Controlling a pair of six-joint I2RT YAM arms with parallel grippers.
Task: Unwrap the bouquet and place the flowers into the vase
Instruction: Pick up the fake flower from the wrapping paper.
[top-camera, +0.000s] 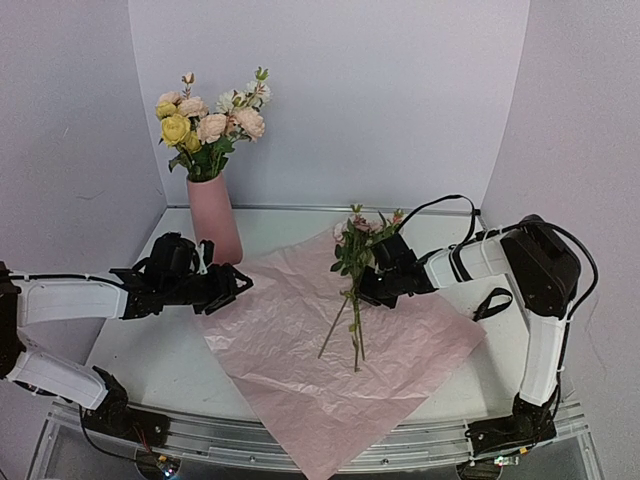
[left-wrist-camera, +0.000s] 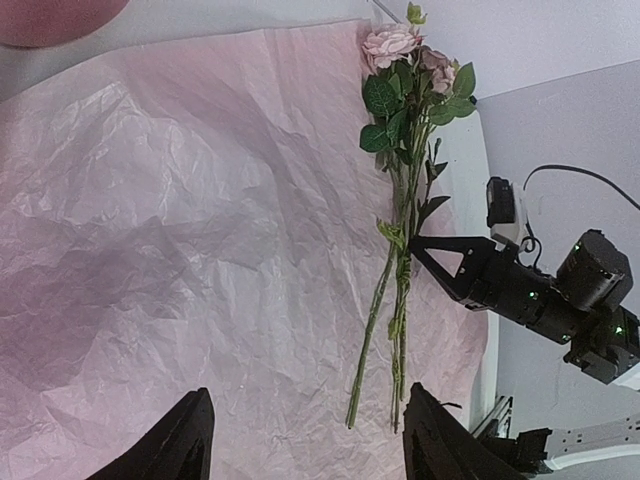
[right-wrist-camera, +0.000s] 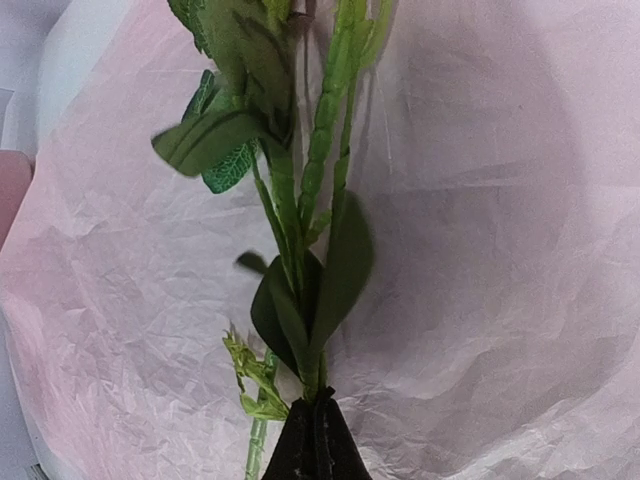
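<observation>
Pink paper (top-camera: 290, 345) lies spread flat; my right claw (right-wrist-camera: 315, 410) is pinched tight on the stems of the flowers (left-wrist-camera: 400, 190) lying on it, my left claw (top-camera: 235, 292) gapes beside the vase (top-camera: 213, 220)

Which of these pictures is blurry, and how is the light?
Right wrist view: the leaves near the lens are smeared and soft. Left wrist view: flowers and crinkled paper are sharp, with soft shadows in the creases. Top view: even light, no glare.
</observation>
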